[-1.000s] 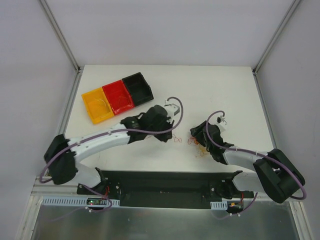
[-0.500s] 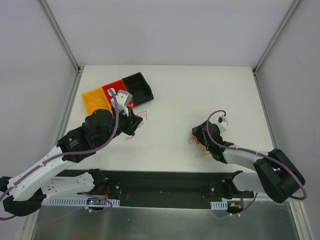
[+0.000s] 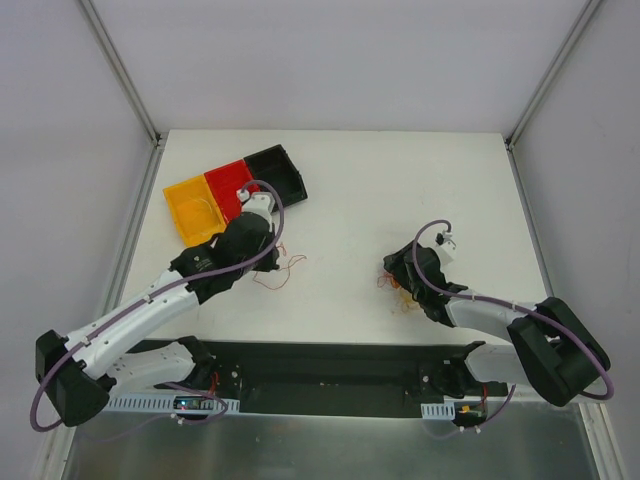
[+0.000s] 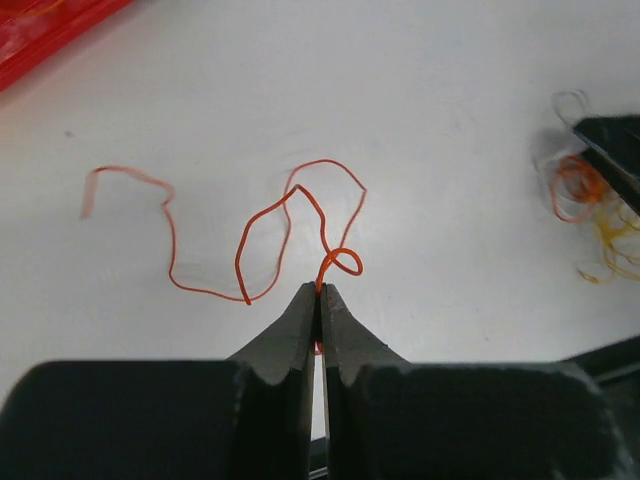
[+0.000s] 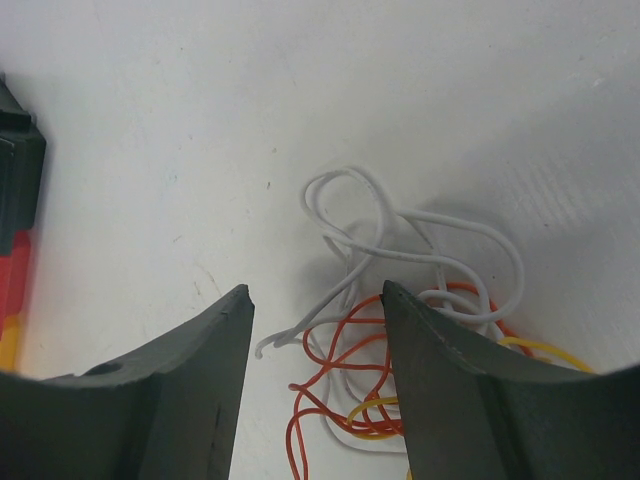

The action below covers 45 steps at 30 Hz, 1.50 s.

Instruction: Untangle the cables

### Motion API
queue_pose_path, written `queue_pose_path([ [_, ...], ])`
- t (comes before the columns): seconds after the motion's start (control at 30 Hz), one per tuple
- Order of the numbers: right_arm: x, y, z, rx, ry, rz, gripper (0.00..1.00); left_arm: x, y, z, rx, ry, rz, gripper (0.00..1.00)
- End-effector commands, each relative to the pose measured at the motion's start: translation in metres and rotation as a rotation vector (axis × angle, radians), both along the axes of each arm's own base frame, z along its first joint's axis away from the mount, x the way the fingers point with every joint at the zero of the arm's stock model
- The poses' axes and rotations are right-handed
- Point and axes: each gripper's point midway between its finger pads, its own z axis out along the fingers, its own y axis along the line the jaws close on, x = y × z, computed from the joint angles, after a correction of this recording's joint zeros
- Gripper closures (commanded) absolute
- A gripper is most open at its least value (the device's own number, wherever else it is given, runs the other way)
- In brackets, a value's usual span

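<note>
My left gripper (image 4: 320, 290) (image 3: 268, 264) is shut on one thin orange-red cable (image 4: 322, 161), which lies in loose curves on the white table (image 3: 400, 180) just ahead of the fingertips; from above this cable (image 3: 290, 266) sits below the trays. The other cables, a small tangle of white, orange and yellow wire (image 5: 400, 330) (image 3: 396, 286), lie at mid-right. My right gripper (image 5: 315, 295) (image 3: 392, 268) hovers over the tangle's back-left part, open, with orange and white loops between its fingers but nothing gripped. The left wrist view catches that tangle (image 4: 585, 205) far right.
A yellow tray (image 3: 195, 212), a red tray (image 3: 232, 190) and a black tray (image 3: 276, 174) stand joined in a row at the back left, just beyond the left gripper. The red tray's corner (image 4: 50, 25) shows top left in the left wrist view. Metal frame posts flank the table.
The left arm carried the orange-red cable away from the tangle, leftward to beside the trays, then drew back a little toward the near edge. The right arm stayed still, open.
</note>
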Motion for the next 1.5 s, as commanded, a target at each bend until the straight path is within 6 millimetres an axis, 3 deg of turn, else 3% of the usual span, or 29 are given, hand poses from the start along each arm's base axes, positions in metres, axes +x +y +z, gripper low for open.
queue_pose_path([
  [0.0,0.000,0.004,0.000,-0.003,-0.003,0.025,0.42,0.018,0.030,-0.033,-0.048,0.105,0.184,1.00],
  [0.2,0.001,0.006,0.001,0.001,-0.007,0.036,0.42,0.025,0.042,-0.081,0.031,0.241,0.226,1.00],
  [0.4,0.000,0.007,-0.001,0.009,-0.005,0.042,0.42,0.017,0.055,-0.109,0.058,0.305,0.313,0.87],
  [0.53,0.000,0.010,0.000,0.011,-0.008,0.055,0.42,0.016,0.066,-0.106,0.061,0.265,0.355,0.64],
  [0.67,0.000,0.010,-0.001,0.014,-0.008,0.057,0.42,0.009,0.072,-0.097,0.003,0.226,0.386,0.22],
  [0.7,0.000,0.011,0.000,0.017,-0.008,0.059,0.42,0.006,0.071,-0.096,-0.019,0.228,0.390,0.03],
  [0.73,0.000,0.012,-0.001,0.018,-0.006,0.061,0.42,0.003,0.071,-0.094,-0.048,0.229,0.395,0.01],
  [0.87,0.000,0.012,0.000,0.018,-0.009,0.065,0.42,-0.007,0.068,-0.096,-0.101,0.248,0.392,0.01],
  [1.03,0.000,0.014,0.000,0.024,-0.009,0.074,0.42,-0.005,0.056,-0.091,0.033,0.219,0.125,0.01],
  [1.2,0.001,0.017,0.000,0.025,-0.008,0.087,0.43,0.015,0.045,-0.090,0.173,0.244,-0.022,0.01],
  [1.37,0.002,0.016,0.002,0.027,-0.025,0.086,0.43,0.034,0.050,-0.117,0.318,0.356,-0.040,0.01],
  [1.47,0.002,0.017,0.002,0.027,-0.029,0.089,0.43,0.033,0.045,-0.141,0.314,0.465,-0.069,0.01],
])
